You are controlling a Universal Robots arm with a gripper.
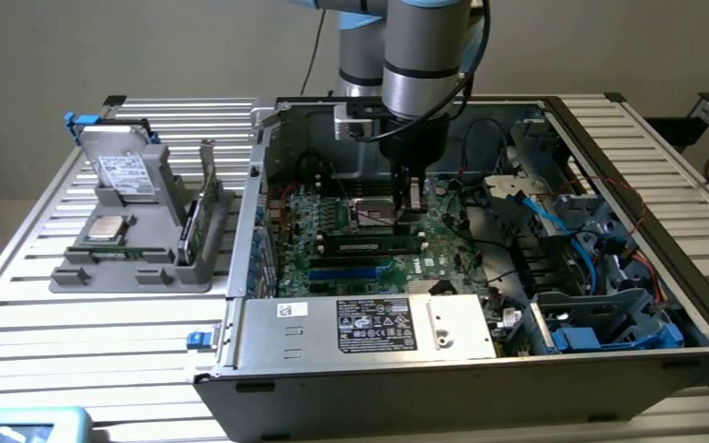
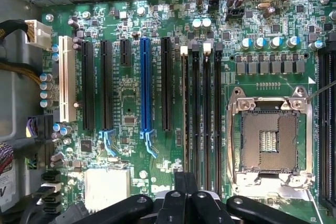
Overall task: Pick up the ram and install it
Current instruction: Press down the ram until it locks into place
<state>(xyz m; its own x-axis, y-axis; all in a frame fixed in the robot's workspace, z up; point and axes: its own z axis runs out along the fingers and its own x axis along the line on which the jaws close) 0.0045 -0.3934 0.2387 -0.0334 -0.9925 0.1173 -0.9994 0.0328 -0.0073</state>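
**Gripper clenched over the board, ram standing beside the CPU socket**

Closest to my wrist camera, the gripper (image 2: 185, 179) is clenched, its black fingers (image 2: 172, 202) pressed together and holding nothing I can see. It hangs above the green motherboard (image 2: 126, 93), clear of it. The CPU socket (image 2: 270, 135), my reference point, lies open in its metal frame. Just beside the socket run four black memory slots (image 2: 206, 119). Past them, farther from the socket, runs a long blue slot (image 2: 145, 87).

From the exterior view, the arm (image 1: 423, 55) reaches down into the open computer case (image 1: 453, 388). The gripper hovers over the socket's edge on the exterior view's right. The ram (image 1: 369, 245), a narrow green stick with black chips, stands upright on its long edge in the memory slots. That places it just beside the socket, between it and the blue slot. I cannot tell from the wrist view which of the four slots it fills.

Beyond the blue slot from the socket, a labelled metal box (image 1: 367, 325) sits at the case's front wall. Well apart from the socket, outside the case on the exterior view's left, a grey holder (image 1: 133, 263) rests on the slatted tabletop (image 1: 84, 341). It carries a drive (image 1: 126, 171), a square chip (image 1: 108, 228) and upright green cards (image 1: 213, 217).
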